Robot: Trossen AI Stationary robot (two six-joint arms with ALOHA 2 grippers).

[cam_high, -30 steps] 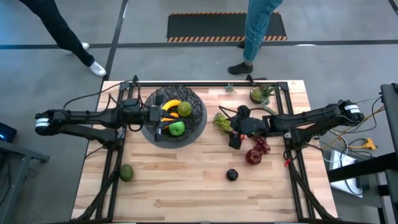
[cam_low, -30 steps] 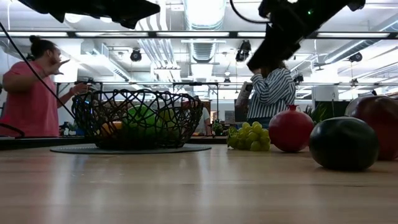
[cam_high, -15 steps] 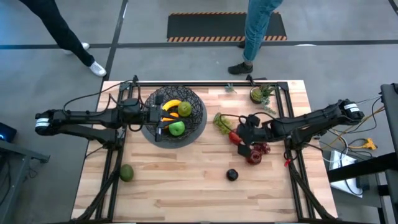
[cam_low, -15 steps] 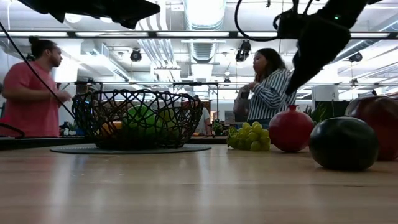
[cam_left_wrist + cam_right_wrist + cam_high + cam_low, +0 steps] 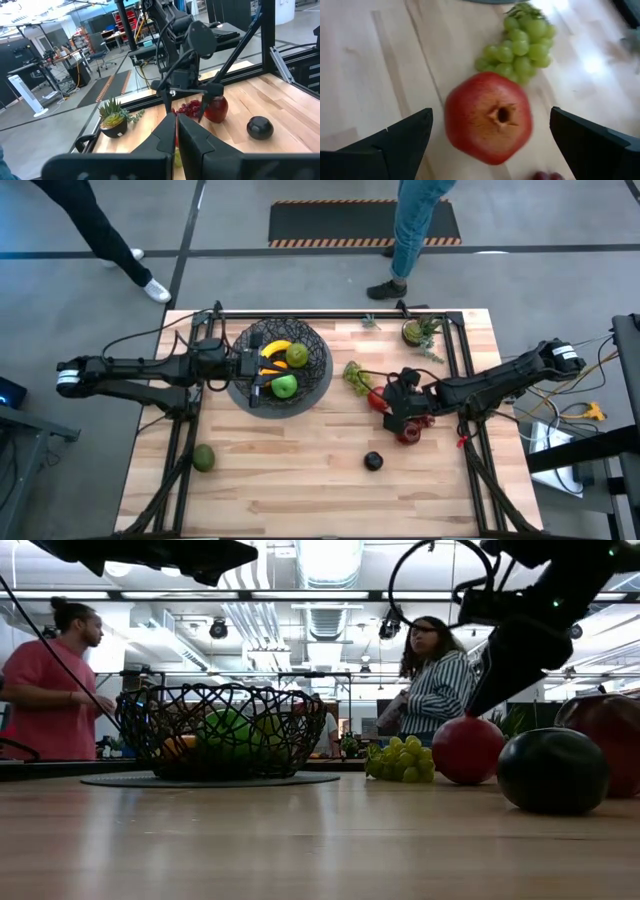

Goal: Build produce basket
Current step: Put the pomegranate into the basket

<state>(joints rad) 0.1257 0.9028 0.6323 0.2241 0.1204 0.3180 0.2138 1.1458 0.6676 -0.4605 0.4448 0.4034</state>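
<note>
- basket [image 5: 318, 372] on the table's [image 5: 300, 490] far left part, holding banana [image 5: 275, 348], pear [image 5: 297, 356], green apple [image 5: 285, 386]
- left gripper [image 5: 262, 370] over the basket, fingers shut, holding nothing
- right gripper [image 5: 490, 145] right of the basket, fingers spread wide around the pomegranate [image 5: 489, 118], not gripping it
- green grapes [image 5: 522, 45] between basket and pomegranate
- dark fruit [image 5: 373, 461] nearer the front edge; avocado [image 5: 204, 457] below the basket

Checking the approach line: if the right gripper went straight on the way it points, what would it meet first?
Likely the red pomegranate, centred between the open right gripper's fingers; green grapes lie just beyond it.
</note>
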